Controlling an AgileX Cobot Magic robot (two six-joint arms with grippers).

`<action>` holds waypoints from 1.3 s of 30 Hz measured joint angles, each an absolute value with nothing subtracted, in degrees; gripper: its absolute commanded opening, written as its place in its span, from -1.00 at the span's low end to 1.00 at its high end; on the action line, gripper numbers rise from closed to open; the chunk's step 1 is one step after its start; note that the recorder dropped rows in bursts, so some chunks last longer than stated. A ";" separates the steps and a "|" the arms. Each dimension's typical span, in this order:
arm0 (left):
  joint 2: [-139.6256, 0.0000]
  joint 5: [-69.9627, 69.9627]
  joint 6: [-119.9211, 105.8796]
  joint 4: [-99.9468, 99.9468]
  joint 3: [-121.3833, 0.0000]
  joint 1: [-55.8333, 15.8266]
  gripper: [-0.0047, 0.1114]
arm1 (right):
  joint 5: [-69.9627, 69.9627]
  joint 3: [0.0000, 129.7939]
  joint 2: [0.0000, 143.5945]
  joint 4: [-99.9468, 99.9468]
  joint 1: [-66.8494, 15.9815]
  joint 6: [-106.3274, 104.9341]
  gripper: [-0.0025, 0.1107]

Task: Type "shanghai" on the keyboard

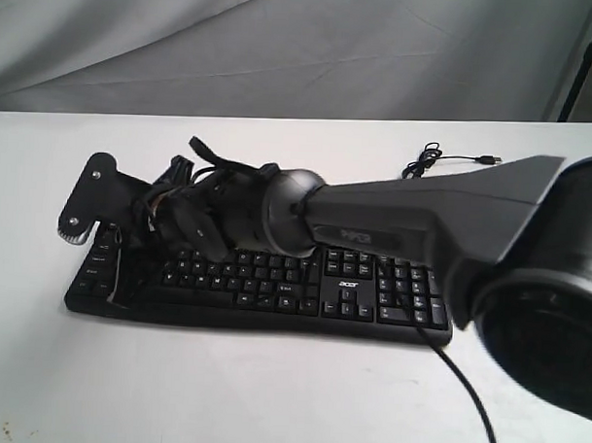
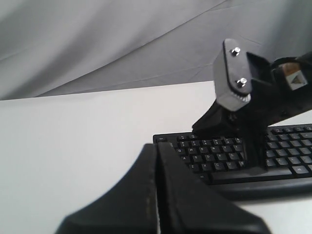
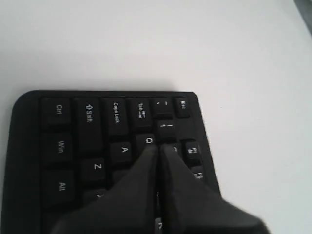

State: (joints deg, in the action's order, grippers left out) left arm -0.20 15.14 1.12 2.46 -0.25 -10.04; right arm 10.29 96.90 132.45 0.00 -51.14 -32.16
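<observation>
The black keyboard (image 1: 352,291) lies across the white table, its acer logo facing the front. My right arm reaches over it from the right to its left end. There the right gripper (image 1: 127,279) points down, and in the right wrist view it (image 3: 160,147) is shut and empty, with its tips at the Q key (image 3: 148,141) by the number row. Whether they touch a key I cannot tell. In the left wrist view the left gripper (image 2: 157,145) is shut and empty over bare table, short of the keyboard (image 2: 287,146). It does not show in the exterior view.
The keyboard's thin USB cable (image 1: 444,159) lies coiled on the table behind the number pad. A black cable (image 1: 465,393) runs down off the front edge. Grey cloth (image 1: 283,46) hangs behind the white table (image 1: 222,394).
</observation>
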 measured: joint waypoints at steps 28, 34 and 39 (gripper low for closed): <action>-0.20 15.14 1.12 2.46 -0.25 -10.04 -0.92 | -5.79 74.88 125.43 -2.72 -47.32 -32.26 -0.96; -0.20 15.14 1.12 2.46 -0.25 -10.04 -0.92 | -6.60 74.88 125.91 -2.72 -46.83 -32.26 -0.96; -0.20 15.14 1.12 2.46 -0.25 -10.04 -0.92 | -7.05 74.88 125.91 -2.72 -46.83 -32.26 -0.96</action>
